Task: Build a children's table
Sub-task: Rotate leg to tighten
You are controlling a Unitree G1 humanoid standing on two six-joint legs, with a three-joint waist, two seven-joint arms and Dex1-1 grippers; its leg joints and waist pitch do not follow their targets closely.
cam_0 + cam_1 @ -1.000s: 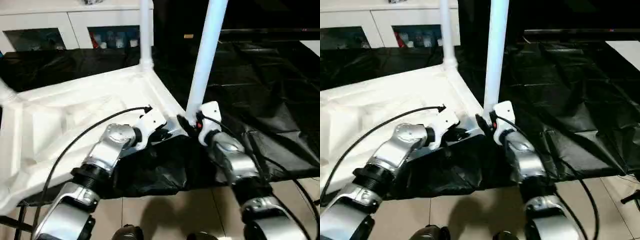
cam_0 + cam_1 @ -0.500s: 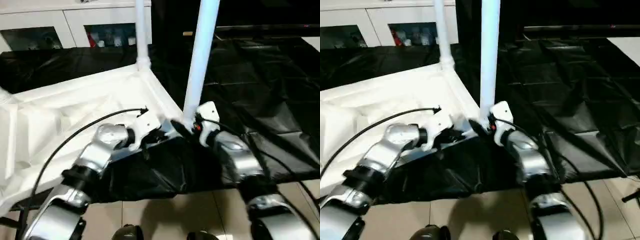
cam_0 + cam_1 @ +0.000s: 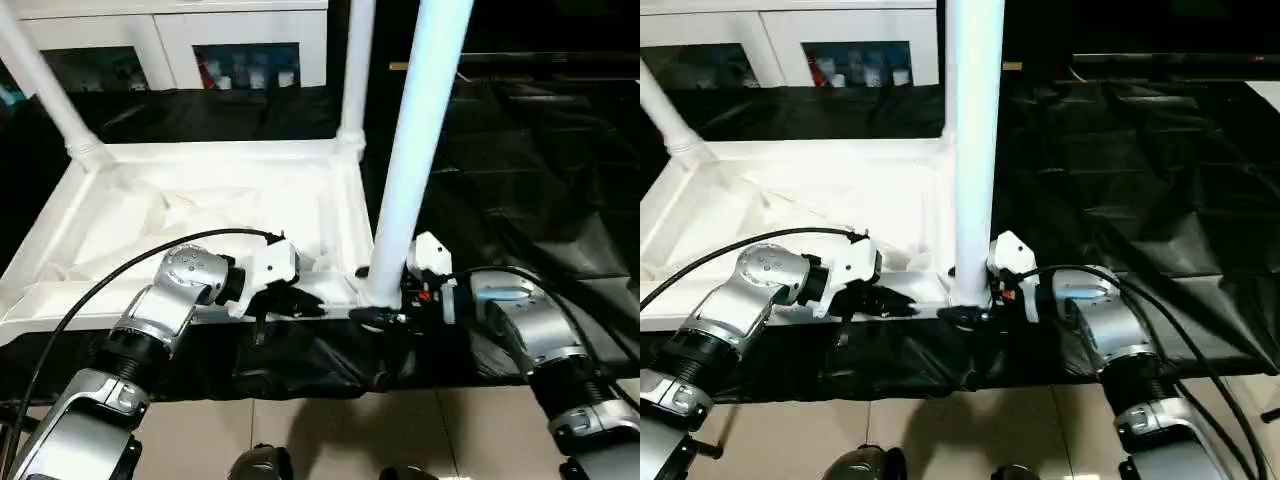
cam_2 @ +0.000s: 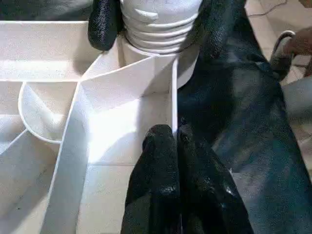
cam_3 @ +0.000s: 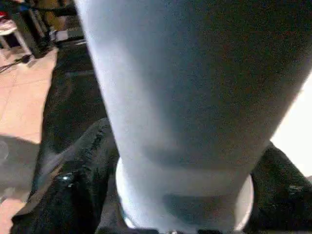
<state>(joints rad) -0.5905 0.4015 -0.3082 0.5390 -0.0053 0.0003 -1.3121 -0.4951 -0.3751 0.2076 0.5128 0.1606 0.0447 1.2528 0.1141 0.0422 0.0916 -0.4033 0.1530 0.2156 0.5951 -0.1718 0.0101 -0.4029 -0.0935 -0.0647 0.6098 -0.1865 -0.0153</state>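
The white plastic rectangular tabletop [image 3: 200, 215] lies upside down, its ribbed underside facing up, on the large bench draped in crinkled black cloth [image 3: 540, 170], with its near edge along the bench's front edge. Three long white tubular legs stand up from its rounded corner sockets: one at the far left corner [image 3: 45, 85], leaning outward, one at the far right corner [image 3: 355, 70], and the nearest and thickest-looking one at the near right corner [image 3: 415, 150], rising out of the top of the head views. The right tool [image 3: 385, 312] is clenched around the base of this near right leg, its two black fingers [image 5: 73, 195] pressing on either side of the flared, ringed end just where it enters the socket; the right wrist view shows the leg close up between them. The left tool [image 3: 290, 303] reaches in from the silver left forearm and is clamped on the thin upright wall of the tabletop's near edge, beside the same corner; in the left wrist view its fingers [image 4: 156, 161] pinch that wall with the threaded leg end [image 4: 161, 22] seated in the socket just beyond, the right tool's fingers showing dark on both sides of it. Behind the bench stands a white cabinet with glass doors [image 3: 240, 40]. Light floor tiles [image 3: 330, 430] show below the bench's front edge.
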